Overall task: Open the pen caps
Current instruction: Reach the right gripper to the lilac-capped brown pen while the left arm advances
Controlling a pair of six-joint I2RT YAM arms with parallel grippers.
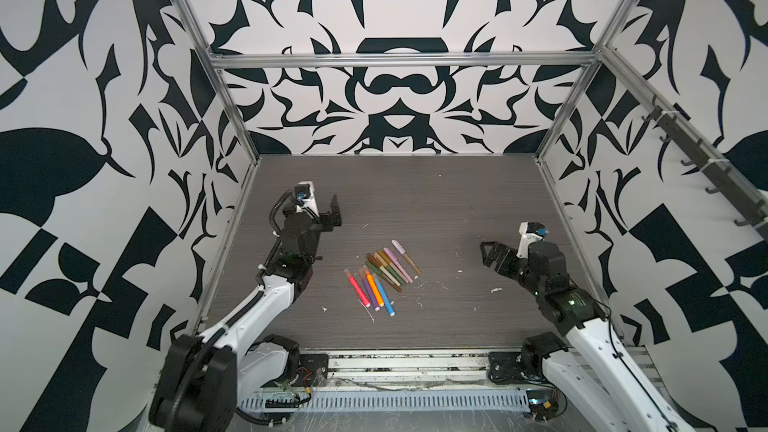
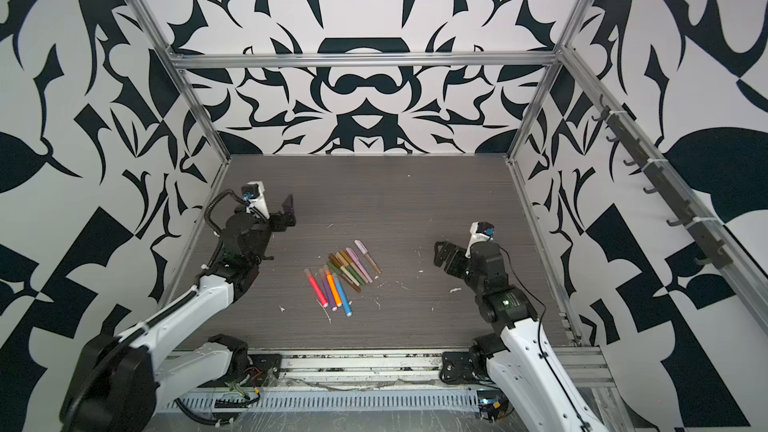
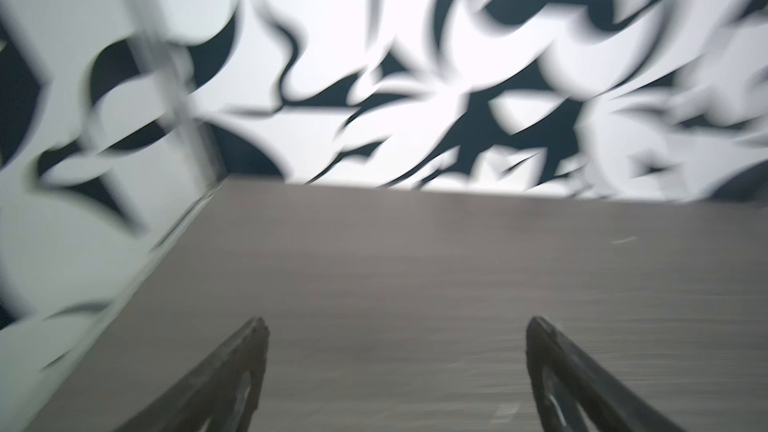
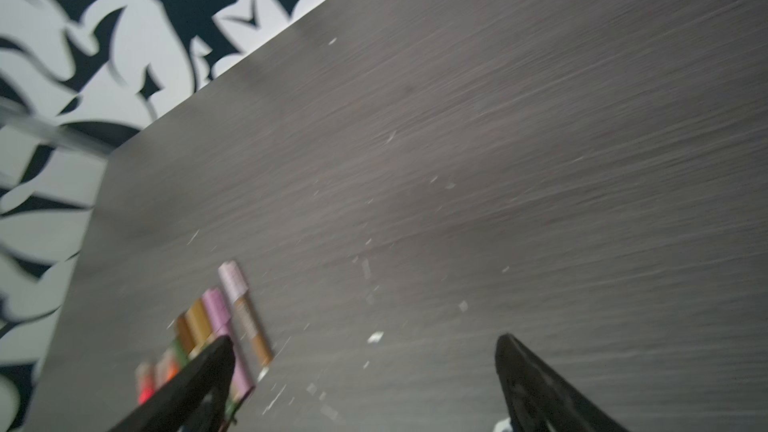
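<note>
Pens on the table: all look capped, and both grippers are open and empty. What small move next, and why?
Probably ease the right gripper toward the lilac-capped brown pen. That pen lies at the group's edge nearest this gripper, slightly apart from the other pens, so open jaws could likely close on its body without disturbing neighbours.

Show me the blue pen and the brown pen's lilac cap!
blue pen [image 1: 386, 302]: in a top view, mid-barrel.
brown pen's lilac cap [image 1: 398, 246]: in a top view, its middle.
</note>
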